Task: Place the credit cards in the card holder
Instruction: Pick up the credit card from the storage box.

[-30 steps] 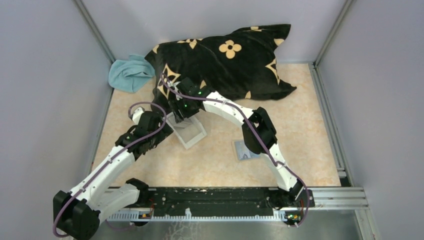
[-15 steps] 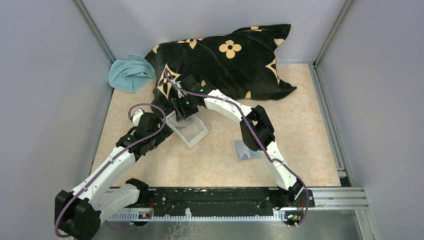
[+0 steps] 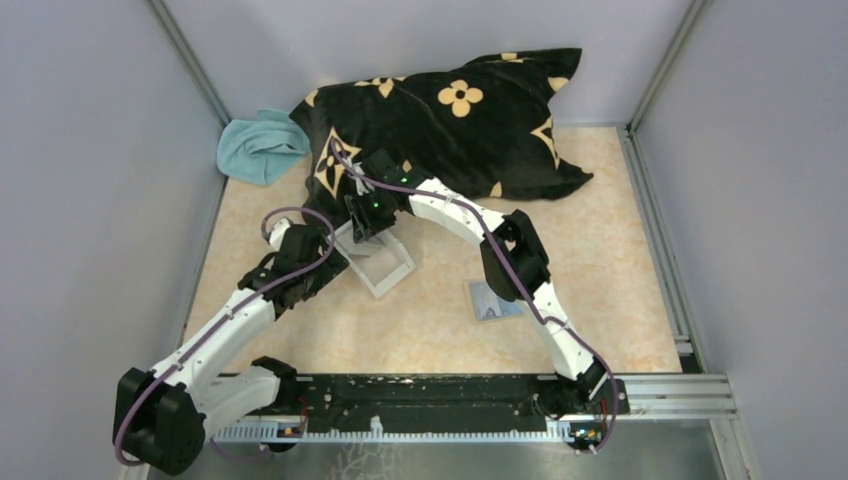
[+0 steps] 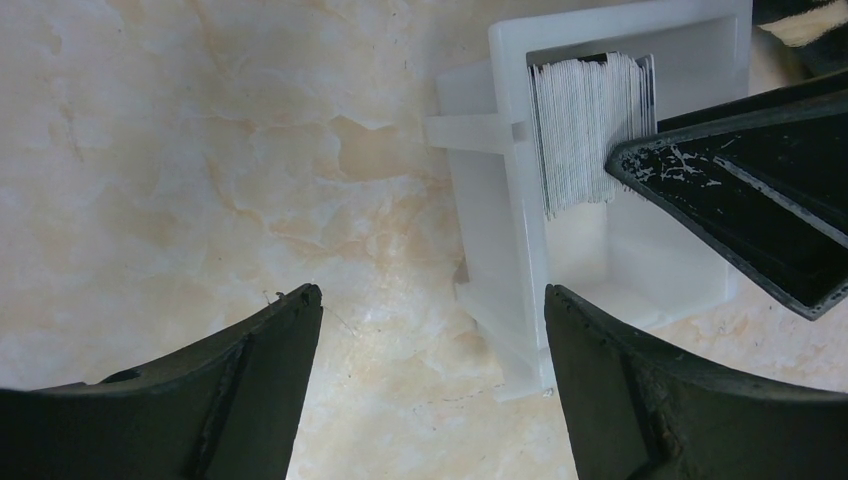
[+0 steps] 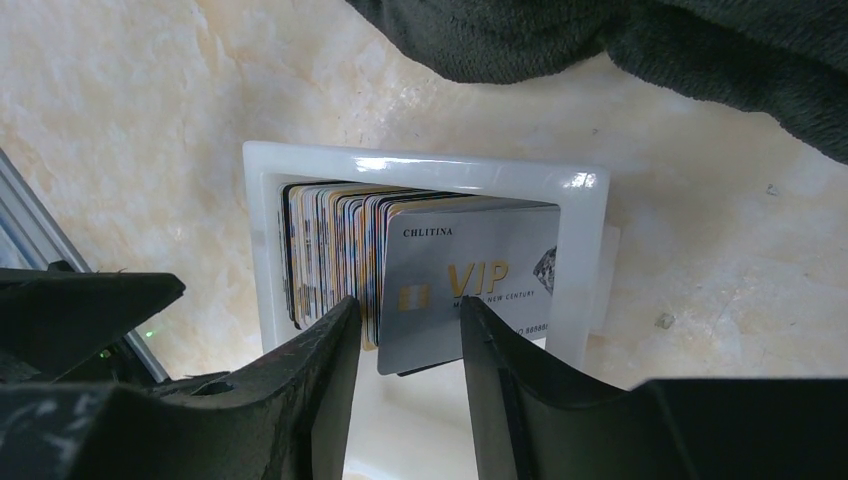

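The step in hand looks like the first pick: taking a card out of the clear tray [image 3: 385,272], which sits just left of the table's [image 3: 600,260] middle; the cards [image 5: 325,250] stand on edge in it, packed like a file, with a silver card [image 5: 480,275] marked VIP leaning at the front; the right gripper [image 5: 408,312] is down over the tray, its jaws partly apart and astride the near edge of that silver card and its closest neighbours, with no firm clamp to be seen; the left gripper [image 4: 430,335] hovers at the tray's 8 o'clock, jaws wide apart and holding nothing; a flat bluish rectangle [image 3: 493,300] lies on the table at the tray's 4 o'clock; which thing is the card holder I cannot make out from any view; a black flowered pillow [image 3: 450,120] lies at 12 o'clock and a teal cloth [image 3: 255,148] at 10 o'clock; the next move, I judge, calls for pinching one card alone, lifting it straight up, and perhaps the left gripper steadying the light tray.
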You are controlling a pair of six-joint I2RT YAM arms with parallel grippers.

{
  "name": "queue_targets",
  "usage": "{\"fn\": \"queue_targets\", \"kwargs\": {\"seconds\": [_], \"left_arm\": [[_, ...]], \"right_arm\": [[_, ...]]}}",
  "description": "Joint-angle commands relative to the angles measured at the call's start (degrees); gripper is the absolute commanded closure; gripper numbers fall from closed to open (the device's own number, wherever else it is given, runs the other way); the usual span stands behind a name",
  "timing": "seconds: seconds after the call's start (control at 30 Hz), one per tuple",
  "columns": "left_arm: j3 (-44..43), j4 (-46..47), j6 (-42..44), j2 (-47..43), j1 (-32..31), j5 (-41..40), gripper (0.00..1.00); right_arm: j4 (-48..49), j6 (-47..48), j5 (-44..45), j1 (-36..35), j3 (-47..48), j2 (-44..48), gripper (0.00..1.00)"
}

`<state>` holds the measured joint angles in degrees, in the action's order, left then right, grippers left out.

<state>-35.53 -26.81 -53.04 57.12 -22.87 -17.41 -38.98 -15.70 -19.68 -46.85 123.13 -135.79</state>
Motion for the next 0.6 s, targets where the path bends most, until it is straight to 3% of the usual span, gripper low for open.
{"fn": "queue_targets", "kwargs": {"seconds": [0.0, 0.57], "left_arm": [[0.9, 2.6, 0.0, 1.2, 0.6, 1.2, 0.12], [2.3, 3.7, -0.8, 2.6, 1.0, 1.7, 0.12]], "right_arm": [[1.2, -0.8, -1.7, -1.2, 3.4, 1.6, 0.59], [0.5, -0.9, -1.3, -1.7, 4.7, 2.5, 0.67]]}}
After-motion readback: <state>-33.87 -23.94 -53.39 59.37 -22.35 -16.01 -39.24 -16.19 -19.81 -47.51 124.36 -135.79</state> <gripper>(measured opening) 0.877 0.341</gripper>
